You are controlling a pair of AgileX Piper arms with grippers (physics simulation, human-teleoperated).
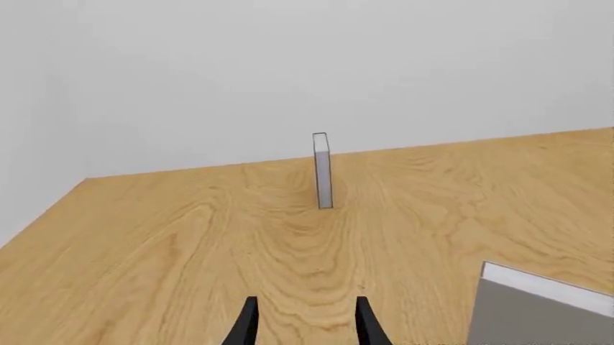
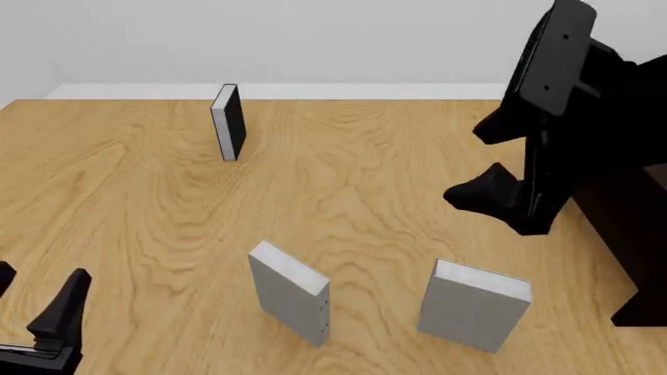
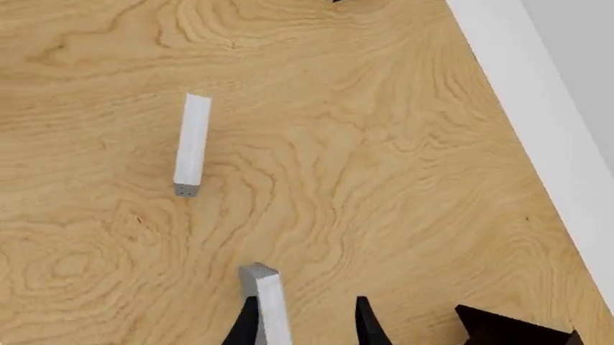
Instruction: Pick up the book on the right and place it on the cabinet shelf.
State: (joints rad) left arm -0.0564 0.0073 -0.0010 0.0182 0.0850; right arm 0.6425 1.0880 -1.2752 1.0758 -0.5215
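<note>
While our left pincer point(image 1: 305, 327) looks out low over the wooden surface point(image 1: 192, 244), its two dark tips stand apart with nothing between them, so we read it as released; straight ahead of it the black-covered book point(image 1: 323, 171) stands upright, thin edge toward us, and a corner of a grey book point(image 1: 542, 305) enters close by. From the front camera, we take the book point(image 2: 474, 305) as our landmark: it stands upright near the front edge of the surface point(image 2: 365, 187), its broad grey face toward us and its pale top edge running left to right. The dotted grey book point(image 2: 292, 293) stands just to its left, the black-covered book far beyond that and to the left, and the dark cabinet point(image 2: 625, 234) sits to its right. Our right arm hangs raised beyond the book and a little to its right, much nearer than the left pincer point(image 2: 47, 328), so we judge the right arm should take it, coming down and back toward us. From the right wrist camera, our right pincer point(image 3: 305, 327) is parted and holds nothing; the book point(image 3: 269, 302) shows as a narrow pale strip beside one tip, though we cannot tell if they touch. White walls bound the room.
</note>
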